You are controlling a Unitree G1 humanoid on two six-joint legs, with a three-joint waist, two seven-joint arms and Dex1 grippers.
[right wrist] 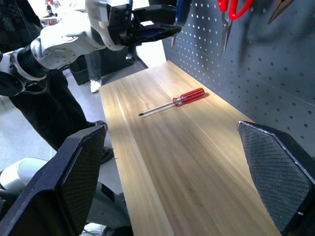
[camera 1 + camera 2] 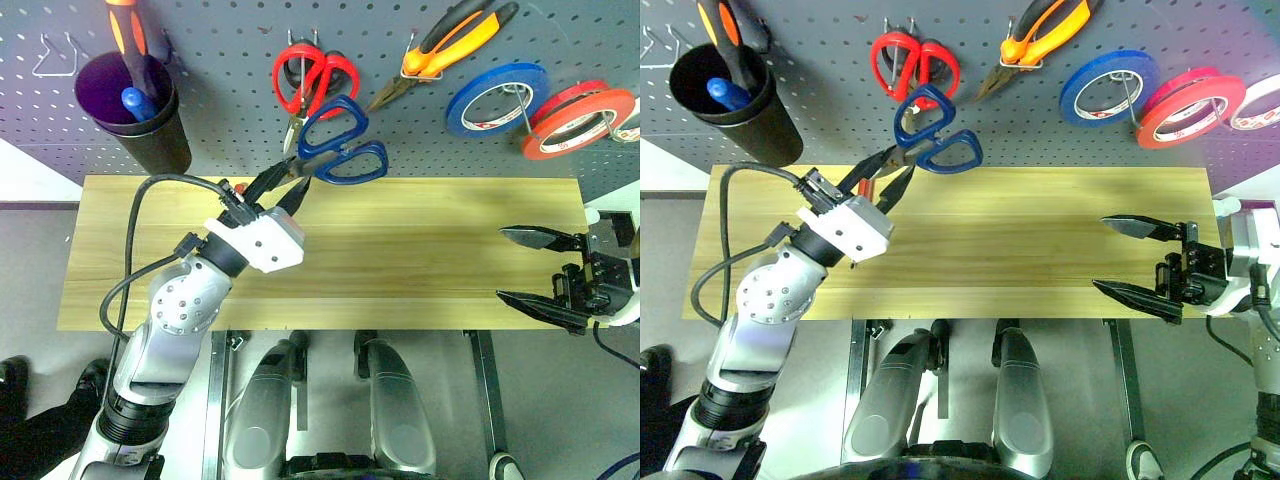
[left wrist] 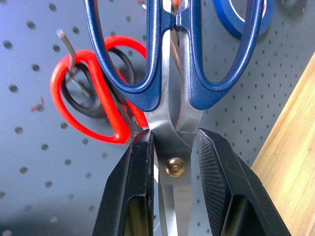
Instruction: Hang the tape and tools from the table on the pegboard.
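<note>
**Operator A:** Head views: my left gripper (image 2: 283,186) pinches the dark blue scissors (image 2: 340,150) at the blades, handles up against the pegboard (image 2: 220,100), just beside the red-handled scissors (image 2: 315,75). My right gripper (image 2: 532,268) hangs spread over the far end of the table (image 2: 400,260), holding nothing. The pliers (image 2: 450,40) and the red-orange tape (image 2: 578,120) already hang on the pegboard.

**Operator B:** Left wrist view?

**Operator A:** Fingers (image 3: 133,187) pressed on the blades at the pivot; both blue loops lie near the hook (image 3: 69,54) that carries the red pair. I judge I should slide one loop over a free hook tip before letting go.

**Operator B:** Right wrist view?

**Operator A:** Red-handled screwdriver (image 1: 174,102) lies on the table near the pegboard. Which hook is free for the scissors I cannot make out; the handles cover that stretch of pegboard.
</note>
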